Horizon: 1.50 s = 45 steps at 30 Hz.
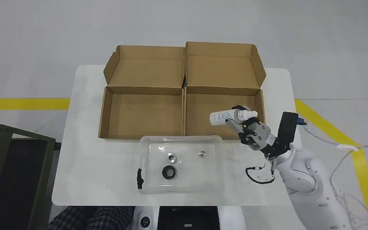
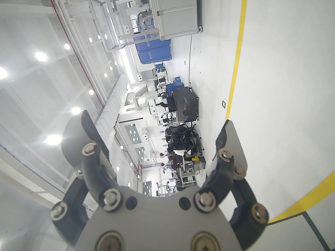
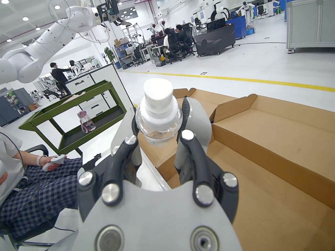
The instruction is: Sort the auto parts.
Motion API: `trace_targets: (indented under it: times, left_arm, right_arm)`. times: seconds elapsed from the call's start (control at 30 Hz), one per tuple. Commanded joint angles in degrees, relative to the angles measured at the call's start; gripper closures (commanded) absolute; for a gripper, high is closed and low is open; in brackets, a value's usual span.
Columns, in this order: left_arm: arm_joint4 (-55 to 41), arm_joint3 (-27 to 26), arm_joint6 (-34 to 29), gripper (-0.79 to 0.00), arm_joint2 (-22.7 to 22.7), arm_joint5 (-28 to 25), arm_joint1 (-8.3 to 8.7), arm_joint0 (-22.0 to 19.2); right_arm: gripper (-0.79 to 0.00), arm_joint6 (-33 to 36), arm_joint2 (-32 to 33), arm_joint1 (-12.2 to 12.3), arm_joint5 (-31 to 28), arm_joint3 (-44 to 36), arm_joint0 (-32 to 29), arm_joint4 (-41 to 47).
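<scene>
My right gripper [image 1: 244, 119] is shut on a clear spray bottle with a white cap [image 1: 222, 117], held lying sideways above the right cardboard box [image 1: 195, 118]. In the right wrist view the bottle [image 3: 158, 110] sits between the fingers of the gripper [image 3: 159, 124], cap pointing toward the camera. A clear tray [image 1: 150, 150] in front of the boxes holds a black ring [image 1: 169, 172], a metal nut [image 1: 171, 157] and a small metal part [image 1: 202, 153]. My left gripper [image 2: 157, 120] is open, raised high and pointing into the room; it also appears far off [image 3: 116, 9].
The left cardboard box [image 1: 141, 115] stands beside the right one, both with lids open toward the back. A black part [image 1: 140, 178] lies at the tray's left edge. A green cart [image 1: 20, 167] stands left of the white table [image 1: 86, 144].
</scene>
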Motion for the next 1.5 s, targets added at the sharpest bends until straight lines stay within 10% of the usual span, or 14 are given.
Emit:
trace_targets:
  times: [0.0, 1.47]
  left_arm:
    - [0.0, 0.0, 0.0, -0.785, 0.0, 0.0, 0.0, 0.0]
    - [0.0, 0.0, 0.0, -0.785, 0.0, 0.0, 0.0, 0.0]
  right_arm:
    - [0.0, 0.16, -0.61, -0.12, 1.35, -0.27, 0.28, -1.85]
    - [0.0, 11.55, -23.51, -6.1, 21.65, 20.52, 26.06, -24.11]
